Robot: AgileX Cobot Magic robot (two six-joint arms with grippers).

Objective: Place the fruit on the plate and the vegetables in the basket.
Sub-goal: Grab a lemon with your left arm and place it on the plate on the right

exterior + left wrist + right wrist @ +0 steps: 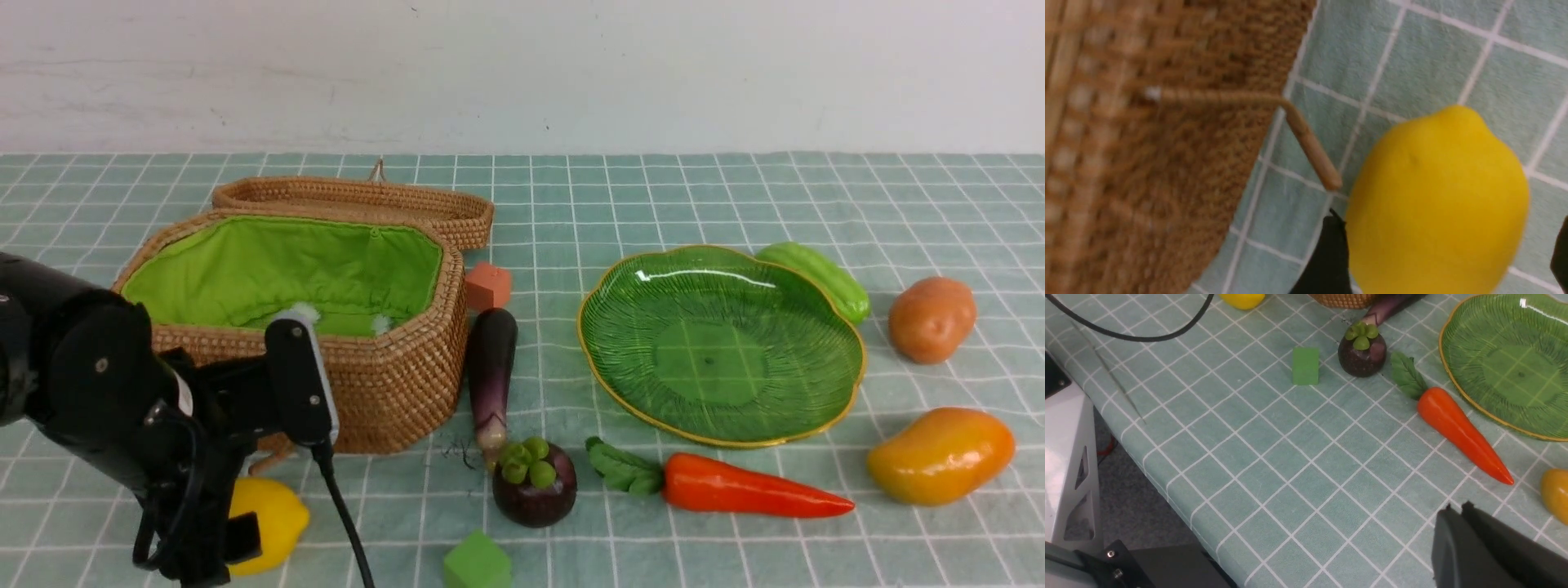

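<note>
The left tool [1447, 232] straddles the lemon [1437, 204], which lies on the surface [1412, 61] between its wide-spread fingers [1327, 253], ungripped, apparently so that closing will catch it. Just beside stands the basket [392, 384]; the plate [718, 343] waits well off to the tool's right. The right tool [1457, 514] is clenched, empty.

The tablecloth [735, 188] is pale teal with a white grid, the basket [392, 384] tan woven wicker lined in bright green, and the plate [718, 343] translucent green, leaf-ribbed, rimmed in yellow. The lemon [273, 518] is yellow, the mangosteen [535, 490] dark purple with green knobs, the mango [939, 456] orange-yellow. The carrot [751, 487] is orange with a green top, the eggplant [492, 359] dark purple, the potato [931, 318] brown-orange, the gourd [816, 278] light green.
</note>
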